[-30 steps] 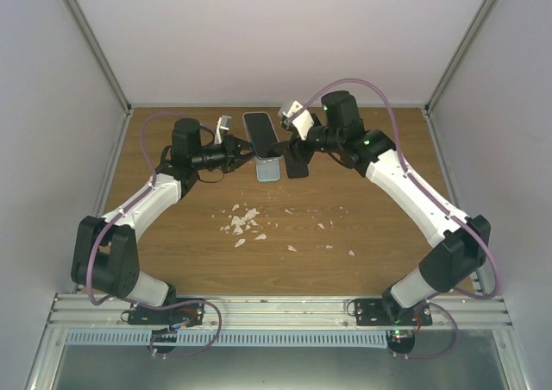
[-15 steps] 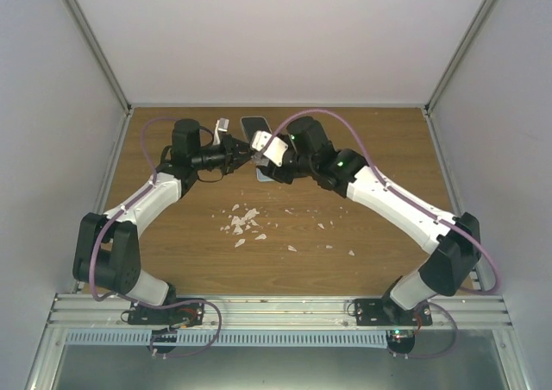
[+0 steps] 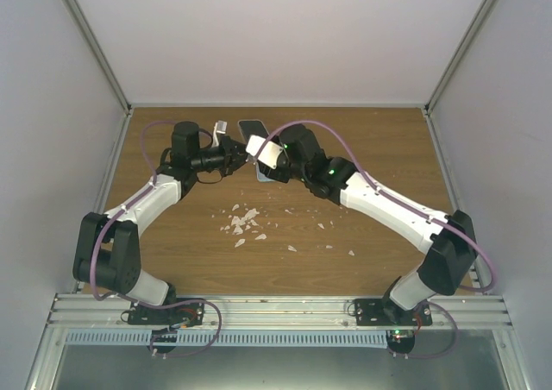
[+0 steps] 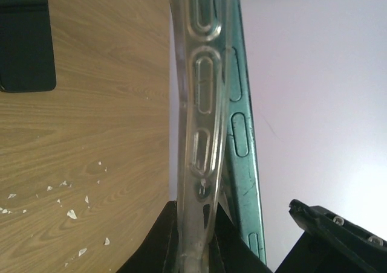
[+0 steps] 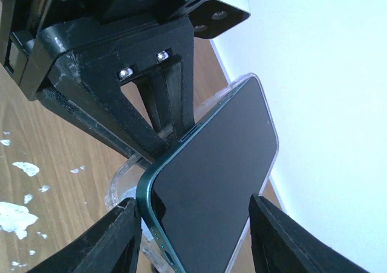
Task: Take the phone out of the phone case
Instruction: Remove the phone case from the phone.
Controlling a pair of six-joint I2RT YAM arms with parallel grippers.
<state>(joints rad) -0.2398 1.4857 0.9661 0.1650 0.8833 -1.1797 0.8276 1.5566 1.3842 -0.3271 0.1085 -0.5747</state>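
Observation:
The phone (image 5: 211,182) has a dark screen and a green frame. It sits in a clear case (image 5: 124,179), and its near corner is lifted out of the case. In the top view the phone (image 3: 251,128) is held above the table's far middle. My left gripper (image 3: 240,153) is shut on the clear case's edge (image 4: 202,104), with the phone's green side (image 4: 237,104) just beside it. My right gripper (image 5: 193,202) is open, with one finger on each side of the phone's near end. Its left finger (image 5: 121,237) touches the green corner.
A flat black object (image 4: 24,37) lies on the wooden table (image 3: 172,235) near the phone. White crumbs (image 3: 241,222) are scattered mid-table. Grey enclosure walls (image 3: 259,36) stand close behind and at both sides.
My right gripper has swung left from beside the phone and now straddles its near end. My left gripper has kept its hold on the case and shifted slightly.

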